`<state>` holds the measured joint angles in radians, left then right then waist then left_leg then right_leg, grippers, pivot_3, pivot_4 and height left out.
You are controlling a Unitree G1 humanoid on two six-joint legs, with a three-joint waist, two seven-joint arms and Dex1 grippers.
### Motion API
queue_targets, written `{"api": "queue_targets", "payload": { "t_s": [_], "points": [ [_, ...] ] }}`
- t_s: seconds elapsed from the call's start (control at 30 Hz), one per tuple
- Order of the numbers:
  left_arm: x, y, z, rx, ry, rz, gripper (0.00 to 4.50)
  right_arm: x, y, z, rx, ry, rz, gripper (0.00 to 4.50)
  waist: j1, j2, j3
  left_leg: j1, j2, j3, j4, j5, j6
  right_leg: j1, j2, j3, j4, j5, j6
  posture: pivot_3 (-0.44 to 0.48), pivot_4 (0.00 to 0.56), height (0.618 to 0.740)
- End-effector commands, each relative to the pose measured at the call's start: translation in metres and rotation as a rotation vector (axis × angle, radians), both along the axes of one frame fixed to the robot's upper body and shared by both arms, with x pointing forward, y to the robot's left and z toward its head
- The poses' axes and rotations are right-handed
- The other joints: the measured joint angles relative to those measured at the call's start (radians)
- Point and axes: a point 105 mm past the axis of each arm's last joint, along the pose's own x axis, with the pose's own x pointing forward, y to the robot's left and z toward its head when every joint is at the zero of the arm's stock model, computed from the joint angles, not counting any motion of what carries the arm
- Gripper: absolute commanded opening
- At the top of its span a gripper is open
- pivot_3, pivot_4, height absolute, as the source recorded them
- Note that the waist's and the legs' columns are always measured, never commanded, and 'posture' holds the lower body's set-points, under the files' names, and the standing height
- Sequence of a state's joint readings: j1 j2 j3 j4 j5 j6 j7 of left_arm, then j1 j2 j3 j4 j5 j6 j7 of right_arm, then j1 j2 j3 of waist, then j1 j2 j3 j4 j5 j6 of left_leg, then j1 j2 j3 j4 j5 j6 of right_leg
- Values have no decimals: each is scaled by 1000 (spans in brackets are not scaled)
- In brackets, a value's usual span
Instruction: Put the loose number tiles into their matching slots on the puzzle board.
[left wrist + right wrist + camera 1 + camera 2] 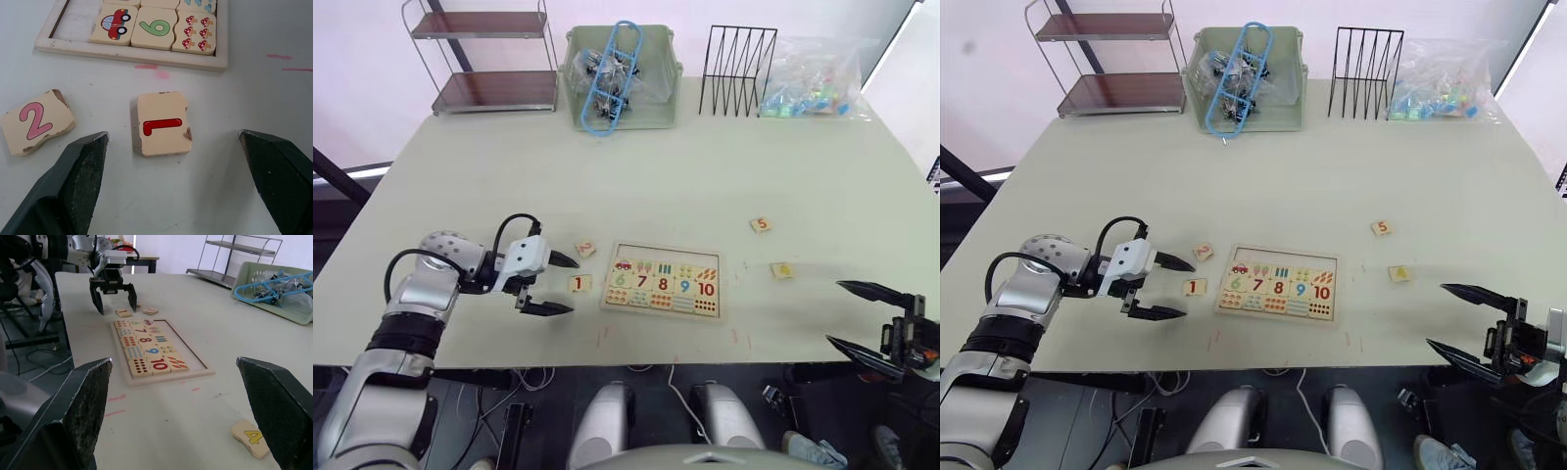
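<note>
The puzzle board [661, 282] lies near the table's front edge; its top row of slots [666, 257] is bare. Tile 1 [579, 284] and tile 2 [585, 249] rest just left of the board. Tile 5 [761, 224] and tile 4 [782, 269] sit to its right. My left gripper [555, 285] hovers open just left of tile 1 [163, 123], which lies between its fingertips in the left wrist view, with tile 2 [36, 120] beside it. My right gripper [862, 315] stands open at the front right, apart from tile 4 [250, 437].
At the table's back stand a two-tier shelf [489, 59], a green bin [622, 80] holding a blue frame and clips, a black wire rack [739, 70] and a clear bag of coloured pieces [815, 80]. Red marks [607, 338] dot the front edge.
</note>
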<state>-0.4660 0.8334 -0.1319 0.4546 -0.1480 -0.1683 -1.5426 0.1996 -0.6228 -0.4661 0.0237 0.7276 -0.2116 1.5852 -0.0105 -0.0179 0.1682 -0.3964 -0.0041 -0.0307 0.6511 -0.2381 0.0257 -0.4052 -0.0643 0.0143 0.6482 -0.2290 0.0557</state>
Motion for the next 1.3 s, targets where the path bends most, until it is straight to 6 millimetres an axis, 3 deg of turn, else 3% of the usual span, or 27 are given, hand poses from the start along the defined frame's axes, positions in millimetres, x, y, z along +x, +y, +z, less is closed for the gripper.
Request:
{"api": "queue_targets", "payload": {
  "t_s": [0.03, 0.13, 0.23, 0.37, 0.63, 0.93, 1.13, 1.3],
  "points": [
    [-1, -1, -5, 7, 13, 10, 3384, -2, 0, 2, -24, -28, 11, 4500, 0, 0, 0, 0, 0, 0, 0, 0, 0, 0, 0, 0, 0, 0, 0, 0, 150, 740],
    [1, -1, -6, 9, 13, 23, 1740, -1, 1, 4, -28, -33, 13, 4500, 0, 0, 0, 0, 0, 0, 0, 0, 0, 0, 0, 0, 0, 0, 0, 0, 150, 740],
    [0, 0, -6, 16, 12, 18, 973, -2, 2, 4, -29, -35, 14, 4500, 0, 0, 0, 0, 0, 0, 0, 0, 0, 0, 0, 0, 0, 0, 0, 0, 150, 740],
    [1, -2, 0, 4, -7, 6, 970, -2, 3, 4, -28, -37, 13, 4500, 0, 0, 0, 0, 0, 0, 0, 0, 0, 0, 0, 0, 0, 0, 0, 0, 150, 740],
    [5, -8, 37, 25, -42, -67, 970, -2, 5, 5, -18, -47, 12, 4500, 1, 0, 0, -1, 0, 0, 1, 0, 0, 0, 0, -1, 0, 0, 0, 0, 150, 740],
    [29, -32, 80, 40, -105, -105, 970, 1, 3, 1, 8, -80, -61, 4500, 1, -1, 1, -1, -1, -1, 2, 0, 0, 0, 2, -1, 1, 0, 0, 0, 150, 740],
    [40, -50, 87, 90, -135, -176, 970, -2, 2, -3, 13, -70, -106, 4500, 0, -1, 1, -1, -3, 0, 2, 0, 0, 0, 2, 0, 2, 0, 0, 0, 150, 740],
    [49, -60, 78, 206, -88, -192, 970, -7, 2, -5, 20, -76, -129, 4500, -1, -1, 1, -1, -3, 0, 2, 0, 0, 0, 2, 0, 2, 0, 0, 0, 150, 740]
  ]
}}
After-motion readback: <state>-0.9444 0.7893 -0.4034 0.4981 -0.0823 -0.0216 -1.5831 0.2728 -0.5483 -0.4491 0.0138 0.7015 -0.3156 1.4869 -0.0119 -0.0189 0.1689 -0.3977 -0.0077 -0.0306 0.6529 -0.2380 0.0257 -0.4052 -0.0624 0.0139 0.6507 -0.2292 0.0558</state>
